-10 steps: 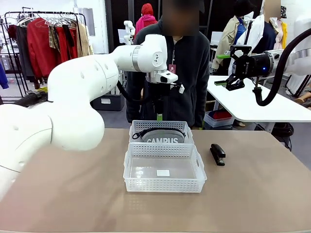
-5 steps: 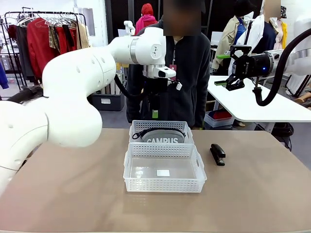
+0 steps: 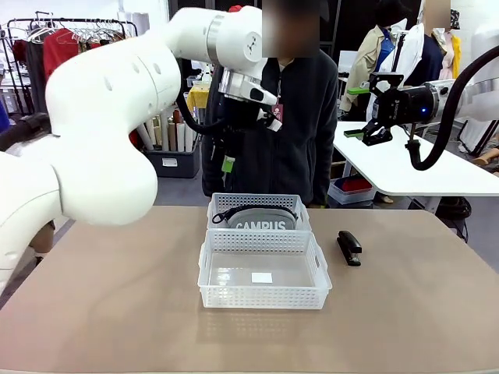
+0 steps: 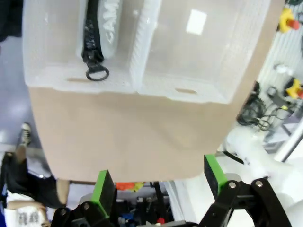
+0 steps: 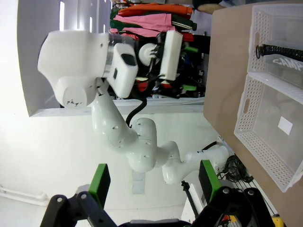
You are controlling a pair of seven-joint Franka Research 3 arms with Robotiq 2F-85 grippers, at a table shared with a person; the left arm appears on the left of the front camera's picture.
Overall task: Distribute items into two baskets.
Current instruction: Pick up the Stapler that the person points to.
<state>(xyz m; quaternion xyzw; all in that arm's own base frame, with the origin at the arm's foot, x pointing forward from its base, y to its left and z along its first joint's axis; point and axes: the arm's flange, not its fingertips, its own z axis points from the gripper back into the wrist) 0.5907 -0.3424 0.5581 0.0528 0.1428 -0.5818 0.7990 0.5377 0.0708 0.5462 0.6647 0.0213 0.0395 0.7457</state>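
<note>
Apparently the pouch (image 3: pixel 261 220) lies well below the left fingers (image 4: pixel 103 187).

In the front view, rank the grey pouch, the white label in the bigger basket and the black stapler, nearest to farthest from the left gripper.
1. Grey pouch, in the far basket, closest to the left gripper.
2. White label, on the nearer basket floor.
3. Black stapler, on the table, right of both baskets.

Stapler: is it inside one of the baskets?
No, the small black stapler lies on the table, just outside the larger basket.
</note>
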